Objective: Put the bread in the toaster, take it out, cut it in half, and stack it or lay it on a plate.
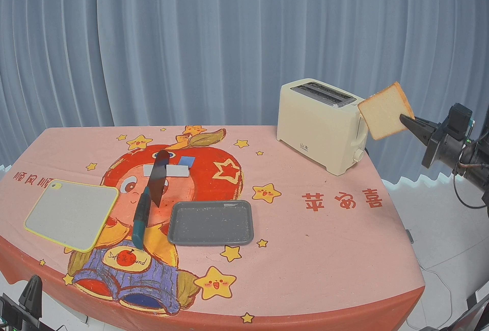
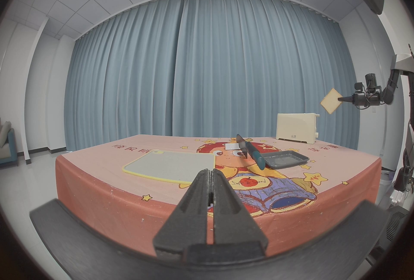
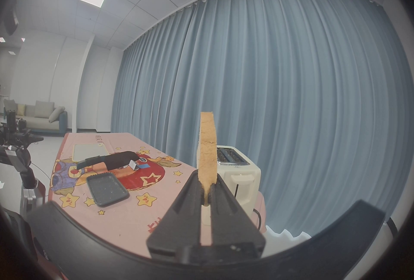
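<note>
Left gripper [image 2: 211,173], pressed together on nothing, hangs off the table [image 1: 326,245], well away from the toaster [image 1: 321,125]. Right gripper [image 1: 406,119] pinches the bread [image 1: 385,110] by its edge, just beside the toaster, above slot height. Probably light, soft and crumbly: hold gently at the crust. The slots stand unobstructed.

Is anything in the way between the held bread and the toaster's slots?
Nothing visible. The right pincer holds the bread in the air just off the toaster's lever end, higher than its top. Nothing sticks out of the slots.
</note>
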`<state>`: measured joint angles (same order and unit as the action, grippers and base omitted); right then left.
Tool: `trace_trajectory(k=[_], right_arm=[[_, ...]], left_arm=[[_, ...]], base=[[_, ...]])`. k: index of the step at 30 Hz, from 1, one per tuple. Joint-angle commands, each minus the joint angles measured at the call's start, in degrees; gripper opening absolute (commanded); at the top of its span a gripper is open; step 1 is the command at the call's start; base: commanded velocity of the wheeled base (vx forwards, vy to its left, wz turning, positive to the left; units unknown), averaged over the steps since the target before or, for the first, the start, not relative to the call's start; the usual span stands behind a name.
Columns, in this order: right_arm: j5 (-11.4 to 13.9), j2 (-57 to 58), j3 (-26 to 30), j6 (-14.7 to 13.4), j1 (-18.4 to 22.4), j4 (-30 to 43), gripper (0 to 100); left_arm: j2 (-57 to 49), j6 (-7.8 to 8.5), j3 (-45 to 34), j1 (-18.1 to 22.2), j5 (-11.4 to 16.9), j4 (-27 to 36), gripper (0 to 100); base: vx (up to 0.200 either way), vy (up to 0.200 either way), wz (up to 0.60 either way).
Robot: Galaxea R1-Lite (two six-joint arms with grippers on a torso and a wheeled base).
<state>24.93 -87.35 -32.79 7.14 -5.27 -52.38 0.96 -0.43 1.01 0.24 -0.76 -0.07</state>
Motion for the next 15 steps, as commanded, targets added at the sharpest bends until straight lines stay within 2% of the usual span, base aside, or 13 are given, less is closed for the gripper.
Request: trace_trajectory(k=[1,9,15], right_arm=[[1.0,-4.7,-6.1,0.0,0.4,2.0,0],[1.3,-10.7,-13.7,-0.1,0.5,2.5,0],[1.3,-14.9,-23.4,-0.1,0.9,6.2,0]], left_arm=[[0.1,-0.01,-1.0,0.0,0.0,0.0,0],[0.1,-0.01,-1.0,0.0,0.0,0.0,0],[0.1,-0.01,-1.0,0.0,0.0,0.0,0]], base=[[0.000,0.000,0.00],[0.000,0.000,0.00],[0.000,0.000,0.00]])
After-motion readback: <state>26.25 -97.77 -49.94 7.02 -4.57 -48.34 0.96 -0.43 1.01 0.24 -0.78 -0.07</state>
